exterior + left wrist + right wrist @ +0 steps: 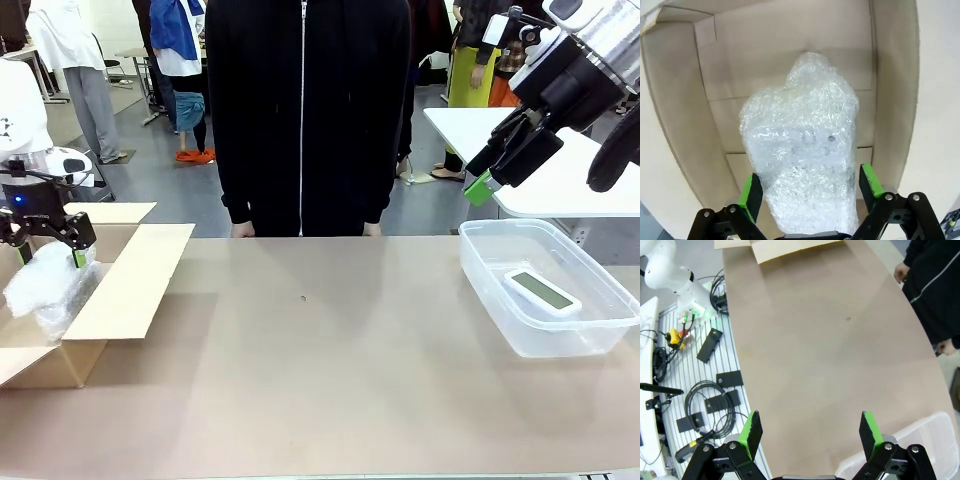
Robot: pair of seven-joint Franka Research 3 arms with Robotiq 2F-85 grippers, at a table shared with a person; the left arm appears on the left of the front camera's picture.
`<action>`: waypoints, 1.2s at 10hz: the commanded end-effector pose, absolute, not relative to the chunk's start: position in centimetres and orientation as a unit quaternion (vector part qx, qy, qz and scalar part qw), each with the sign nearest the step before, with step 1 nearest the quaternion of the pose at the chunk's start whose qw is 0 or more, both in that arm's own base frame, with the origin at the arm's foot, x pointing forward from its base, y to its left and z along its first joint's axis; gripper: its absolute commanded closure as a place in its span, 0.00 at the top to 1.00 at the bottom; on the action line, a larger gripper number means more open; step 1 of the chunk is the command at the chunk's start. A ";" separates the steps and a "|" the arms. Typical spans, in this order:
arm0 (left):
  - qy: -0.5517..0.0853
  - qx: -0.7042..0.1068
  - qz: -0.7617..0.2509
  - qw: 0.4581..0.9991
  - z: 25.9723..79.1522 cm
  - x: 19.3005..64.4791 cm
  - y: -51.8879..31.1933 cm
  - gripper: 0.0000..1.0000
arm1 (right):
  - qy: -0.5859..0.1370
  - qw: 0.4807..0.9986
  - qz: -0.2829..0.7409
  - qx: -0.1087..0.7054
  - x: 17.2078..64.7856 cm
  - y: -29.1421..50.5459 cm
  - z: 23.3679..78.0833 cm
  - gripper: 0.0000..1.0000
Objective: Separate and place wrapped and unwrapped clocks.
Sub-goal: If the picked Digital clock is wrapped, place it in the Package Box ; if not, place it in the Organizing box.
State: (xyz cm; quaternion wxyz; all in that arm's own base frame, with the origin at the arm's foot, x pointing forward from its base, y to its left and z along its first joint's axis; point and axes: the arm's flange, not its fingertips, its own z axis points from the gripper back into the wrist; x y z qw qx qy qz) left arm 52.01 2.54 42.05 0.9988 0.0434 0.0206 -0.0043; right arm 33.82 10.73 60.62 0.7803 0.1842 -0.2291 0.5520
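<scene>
Two containers divide the brown bench (320, 380) in the front view: an open brown cardboard box (120, 290) at the left and a clear plastic tub (500, 300) at the right, evidently one for each kind of clock. The bare white rectangular digital clock with a grey-green screen (541, 291) lies flat inside the tub. A bundle of translucent white bubble wrap (45, 290) sits in the box, with the left tool (48, 238) just above it, its fingers spread. The right tool (500, 165) hangs high over the tub's far left corner, fingers apart and empty. A person in a black zipped jacket (305, 110) stands at the far side.

The left wrist view looks down into the box (685, 125); the wrapped bundle (802, 145) rests on the box floor between the green pads (751, 192), which stand clear of its sides. I judge it has been let go, sorted as wrapped.

The right wrist view shows that tool (810, 432) wide apart over bare bench (830, 350), the tub's rim (900, 445) at the near right, the box flap (785, 247) far off. Whether a second wrapped bundle sits in the box I cannot tell.
</scene>
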 end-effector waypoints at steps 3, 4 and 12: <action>-0.020 -0.009 -0.021 1.000 49.5 51.2 2.4 1.00 | -0.232 0.776 0.554 0.192 33.9 10.7 60.5 1.00; -0.021 -0.007 -0.023 0.999 51.9 50.6 2.3 1.00 | -0.232 0.776 0.554 0.192 33.9 10.7 60.5 1.00; -0.039 -0.033 -0.036 0.998 59.6 47.3 1.1 1.00 | -0.232 0.776 0.554 0.192 33.9 10.7 60.5 1.00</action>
